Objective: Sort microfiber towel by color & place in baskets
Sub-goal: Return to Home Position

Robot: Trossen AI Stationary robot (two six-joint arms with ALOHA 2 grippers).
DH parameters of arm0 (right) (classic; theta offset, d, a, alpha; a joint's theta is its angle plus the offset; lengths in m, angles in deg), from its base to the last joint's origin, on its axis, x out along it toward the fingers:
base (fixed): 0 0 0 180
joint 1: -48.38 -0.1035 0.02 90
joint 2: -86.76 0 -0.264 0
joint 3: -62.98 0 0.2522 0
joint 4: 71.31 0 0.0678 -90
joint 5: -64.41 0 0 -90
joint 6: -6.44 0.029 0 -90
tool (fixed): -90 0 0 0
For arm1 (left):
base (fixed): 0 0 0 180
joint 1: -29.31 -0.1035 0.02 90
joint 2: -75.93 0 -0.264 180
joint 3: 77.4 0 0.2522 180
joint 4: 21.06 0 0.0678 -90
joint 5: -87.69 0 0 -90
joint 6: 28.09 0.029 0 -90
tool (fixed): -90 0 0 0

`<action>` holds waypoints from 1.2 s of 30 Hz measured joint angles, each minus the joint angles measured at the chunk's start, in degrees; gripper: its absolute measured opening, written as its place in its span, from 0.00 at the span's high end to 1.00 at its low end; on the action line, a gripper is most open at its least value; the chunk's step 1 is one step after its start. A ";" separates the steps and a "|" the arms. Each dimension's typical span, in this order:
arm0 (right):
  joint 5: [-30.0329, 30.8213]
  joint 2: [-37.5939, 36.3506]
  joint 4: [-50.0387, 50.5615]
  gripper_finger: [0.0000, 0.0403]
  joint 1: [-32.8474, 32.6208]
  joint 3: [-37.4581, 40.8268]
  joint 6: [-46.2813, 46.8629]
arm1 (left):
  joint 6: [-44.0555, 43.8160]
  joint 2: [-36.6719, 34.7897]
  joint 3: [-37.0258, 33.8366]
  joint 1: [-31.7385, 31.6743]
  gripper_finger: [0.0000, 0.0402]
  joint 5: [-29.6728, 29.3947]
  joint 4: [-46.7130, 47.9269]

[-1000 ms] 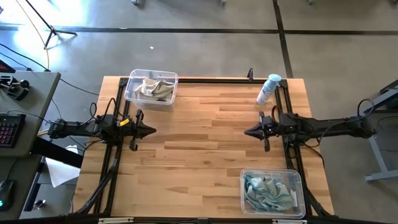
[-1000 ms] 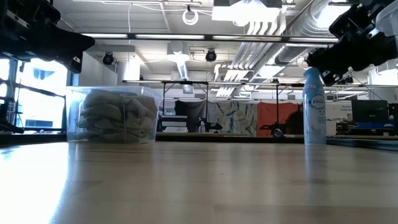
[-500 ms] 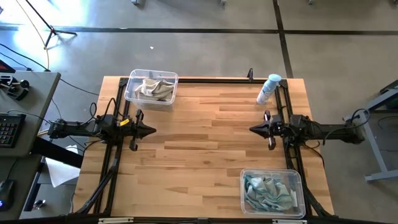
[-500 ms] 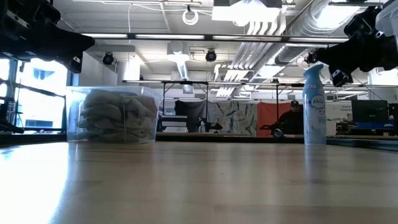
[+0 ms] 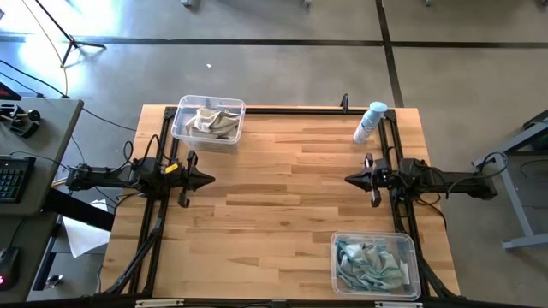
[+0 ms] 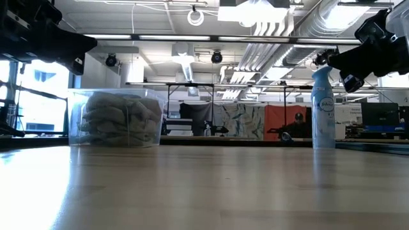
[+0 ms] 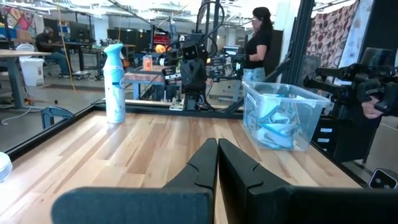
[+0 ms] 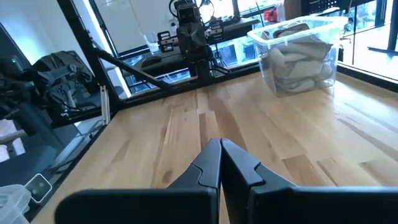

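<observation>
We take the table (image 5: 282,197) as our reference. At its far left corner stands the first basket (image 5: 178,127), with a heap of towels (image 5: 211,122) inside. At its near right corner stands the second basket (image 5: 374,235), with a second heap of towels (image 5: 370,265) inside. At its far right corner is a spray bottle (image 5: 370,121), upright, well apart from both baskets. Over the table's left side we find the left gripper (image 5: 210,180), and over its right side the right gripper (image 5: 348,180). Each is about midway along, and they point at one another, well apart. The bottle stands behind the right gripper, the second basket before it.
</observation>
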 joint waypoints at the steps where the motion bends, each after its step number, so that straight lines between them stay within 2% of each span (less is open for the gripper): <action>1: -0.05 0.00 0.08 1.00 0.00 0.00 0.34 | 0.00 0.00 0.00 0.00 1.00 -0.01 0.00; 10: -1.23 0.00 12.65 1.00 -0.02 -3.97 1.35 | -0.02 0.01 0.00 0.00 1.00 -0.04 -0.02; 36: -1.26 0.09 13.66 1.00 -0.02 -4.07 5.85 | -0.02 0.01 0.00 0.00 1.00 -0.08 -0.04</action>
